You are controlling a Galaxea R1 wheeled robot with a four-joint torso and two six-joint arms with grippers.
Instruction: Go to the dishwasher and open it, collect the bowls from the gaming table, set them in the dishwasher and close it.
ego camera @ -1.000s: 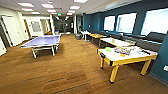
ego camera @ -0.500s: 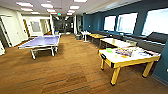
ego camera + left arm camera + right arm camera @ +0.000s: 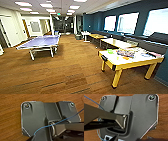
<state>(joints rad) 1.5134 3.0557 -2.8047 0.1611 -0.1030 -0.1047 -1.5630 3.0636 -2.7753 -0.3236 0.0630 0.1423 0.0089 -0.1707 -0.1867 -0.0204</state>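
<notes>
The gaming table (image 3: pixel 130 65), with a white top, yellow rim and yellow legs, stands on the right in the head view, a few steps ahead. One lime green bowl (image 3: pixel 110 51) sits near its far left corner. Colourful items (image 3: pixel 126 53) are spread across the middle of its top, too blurred to name. The dishwasher is out of view. Both wrist views look down past the robot's dark plate at wooden floor (image 3: pixel 10 112).
A blue ping-pong table (image 3: pixel 40 42) stands at the left. Wood-topped tables (image 3: pixel 117 43) and a dark bench (image 3: pixel 155 37) line the windowed right wall. A broad strip of wooden floor (image 3: pixel 70 67) runs between the two game tables toward a corridor at the back.
The head view has shifted only slightly. Nothing in the room has visibly moved.
</notes>
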